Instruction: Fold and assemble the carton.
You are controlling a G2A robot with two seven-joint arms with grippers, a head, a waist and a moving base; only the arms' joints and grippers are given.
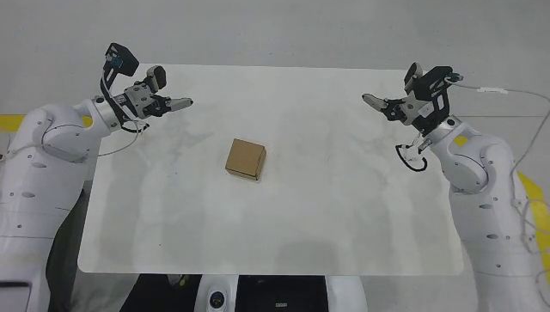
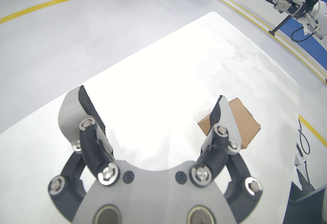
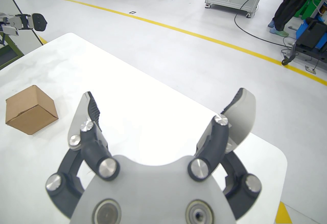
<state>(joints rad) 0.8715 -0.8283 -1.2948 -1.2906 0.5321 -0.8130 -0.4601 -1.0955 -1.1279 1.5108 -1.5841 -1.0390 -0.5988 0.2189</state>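
The carton (image 1: 246, 159) sits near the middle of the bench (image 1: 344, 226), already a closed brown block with its flaps down, turned slightly off the bench edges. It looks close to cubic, so no long axis stands out. The left pincer (image 2: 151, 92) hangs above the far left corner, jaws spread wide and empty. The carton lies ahead of it, toward the robot and inward. The right pincer (image 3: 164, 92) hangs over the far right side, also wide open and empty, well apart from the carton. The left arm is the nearer one, so a reach would likely fall to it. The bench is white, smooth and glossy. Around it is a pale floor with a yellow line (image 3: 194, 34).
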